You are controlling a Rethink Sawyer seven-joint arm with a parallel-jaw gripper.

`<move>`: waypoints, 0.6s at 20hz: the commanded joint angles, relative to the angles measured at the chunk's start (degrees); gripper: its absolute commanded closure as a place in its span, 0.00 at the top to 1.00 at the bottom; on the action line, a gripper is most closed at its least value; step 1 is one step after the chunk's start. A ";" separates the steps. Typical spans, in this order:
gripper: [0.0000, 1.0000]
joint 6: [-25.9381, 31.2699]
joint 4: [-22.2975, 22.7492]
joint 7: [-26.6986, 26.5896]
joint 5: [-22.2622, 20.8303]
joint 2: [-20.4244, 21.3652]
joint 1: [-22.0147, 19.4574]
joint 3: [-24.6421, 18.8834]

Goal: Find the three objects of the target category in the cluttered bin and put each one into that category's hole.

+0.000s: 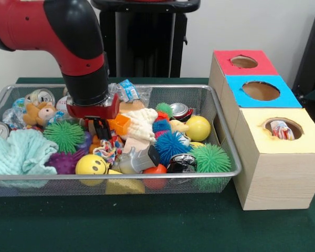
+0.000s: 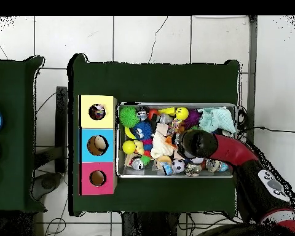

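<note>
The cluttered bin (image 1: 220, 176) sits on your green table (image 1: 157, 226), left of the boxes in the front view; no writing reads anywhere. Your arm (image 1: 68, 37) bends down into its middle, gripper (image 1: 101, 129) low among the toys, fingers in view and ordered shut. One dotted fabric piece (image 1: 109, 150) lies just below; another (image 1: 281, 129) shows inside the yellow box's hole (image 1: 270, 122).
</note>
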State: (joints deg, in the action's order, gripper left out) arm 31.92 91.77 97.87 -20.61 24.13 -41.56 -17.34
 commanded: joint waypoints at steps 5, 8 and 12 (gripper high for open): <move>0.00 -13.69 1.33 2.09 -4.91 -1.23 -0.33 -2.88; 0.00 -12.42 11.33 7.70 -1.63 12.93 2.19 -1.93; 0.00 -9.47 17.20 10.01 2.83 22.94 4.08 -1.82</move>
State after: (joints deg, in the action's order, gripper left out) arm 24.67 100.03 97.87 -20.48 33.44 -39.85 -17.42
